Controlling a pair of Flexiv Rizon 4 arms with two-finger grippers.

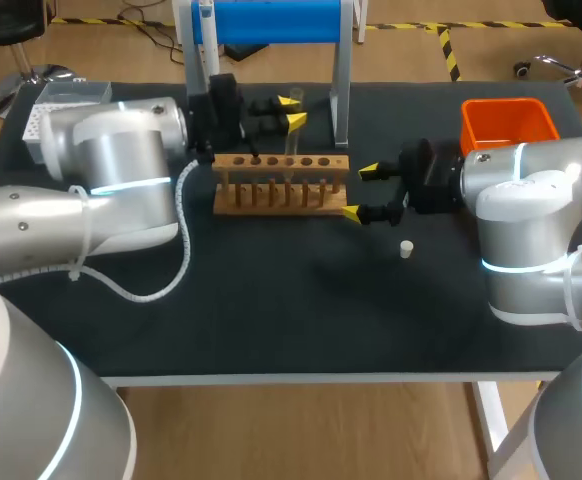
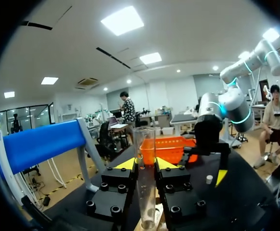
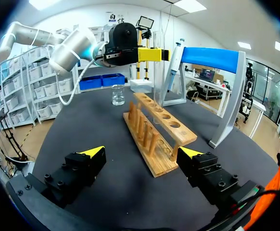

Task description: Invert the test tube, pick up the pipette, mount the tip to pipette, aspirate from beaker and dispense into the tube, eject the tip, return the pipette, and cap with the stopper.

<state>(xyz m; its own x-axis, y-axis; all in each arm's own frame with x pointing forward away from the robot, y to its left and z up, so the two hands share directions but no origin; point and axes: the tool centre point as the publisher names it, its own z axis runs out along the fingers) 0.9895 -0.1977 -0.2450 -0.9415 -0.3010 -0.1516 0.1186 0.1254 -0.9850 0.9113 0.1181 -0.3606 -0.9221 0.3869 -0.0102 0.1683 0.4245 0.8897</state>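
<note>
My left arm (image 1: 121, 170) fills the near left and comes in behind the wooden test tube rack (image 1: 281, 183), which stands on the black table (image 1: 271, 320). Left of the rack, behind that arm, sits a white perforated box (image 1: 56, 105). The right wrist view shows a glass beaker (image 3: 118, 95) off the rack's left end. Behind the rack is a blue-barred stand (image 1: 271, 20) with the pipette (image 3: 174, 60) hanging on it. My left gripper (image 1: 291, 111), over the rack's back edge, is clenched on the test tube (image 2: 145, 192), which is upright, mouth up, with its foot at the rack. At the rack's right end my right gripper (image 1: 360, 191) hangs with its jaws spread, grasping nothing. The small white stopper (image 1: 407, 249) lies right of the rack and apart from it. The orange bin (image 1: 506, 122) sits further right and behind.
</note>
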